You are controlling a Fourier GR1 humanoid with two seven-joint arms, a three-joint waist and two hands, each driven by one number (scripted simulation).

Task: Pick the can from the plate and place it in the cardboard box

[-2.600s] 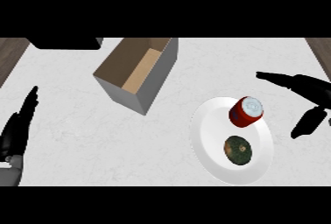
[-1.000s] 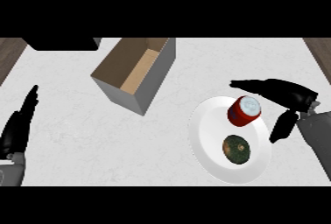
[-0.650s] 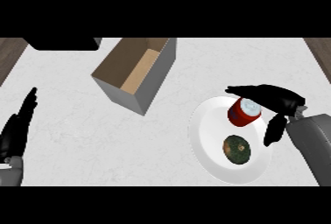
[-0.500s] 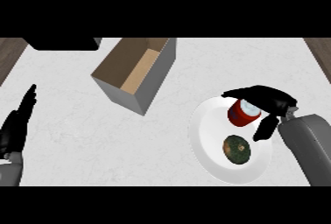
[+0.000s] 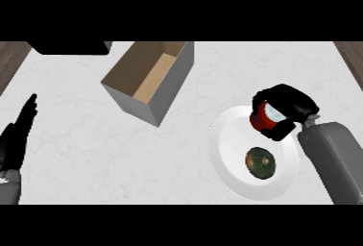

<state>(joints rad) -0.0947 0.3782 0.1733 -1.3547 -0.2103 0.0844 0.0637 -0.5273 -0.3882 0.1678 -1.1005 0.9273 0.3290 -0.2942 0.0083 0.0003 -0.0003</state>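
Right hand (image 5: 287, 103) is clasping the can (image 5: 266, 119) at the plate's (image 5: 234, 168) upper edge.
Cardboard box (image 5: 149, 79) is sitting up-left of it; left hand (image 5: 18, 139) is resting open, far left.

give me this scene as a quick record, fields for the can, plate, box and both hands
can: red, at the far rim of the plate, inside the right hand
plate: white, also holds a dark green round thing
box: cardboard, open, left of the plate, apart from it
right hand: curled round the can
left hand: open, resting at the view's left edge
task: can not yet in the box
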